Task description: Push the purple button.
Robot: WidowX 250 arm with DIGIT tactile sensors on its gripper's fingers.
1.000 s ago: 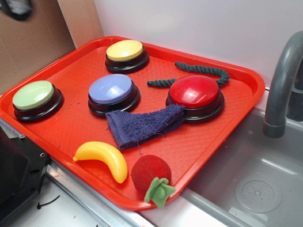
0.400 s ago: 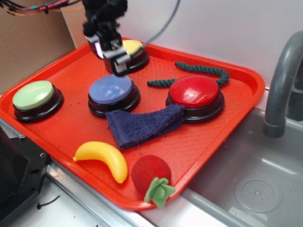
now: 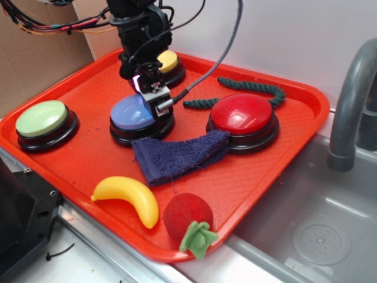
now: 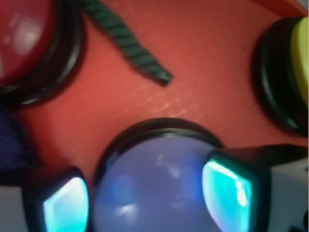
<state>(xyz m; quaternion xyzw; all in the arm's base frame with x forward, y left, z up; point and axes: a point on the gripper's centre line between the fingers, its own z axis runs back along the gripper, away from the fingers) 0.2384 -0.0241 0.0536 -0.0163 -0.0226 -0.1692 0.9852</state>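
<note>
Gripper (image 3: 154, 97) open, directly over purple button (image 3: 134, 112).

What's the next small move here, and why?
Probably a short straight push down. The end effector sits over the purple button, with its fingers standing apart on either side of the dome in the wrist view. It looks roughly centred, so no sideways correction seems needed. Whether it already touches the dome is unclear.

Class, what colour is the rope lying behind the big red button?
Dark green: the rope shows best in the exterior view.
</note>
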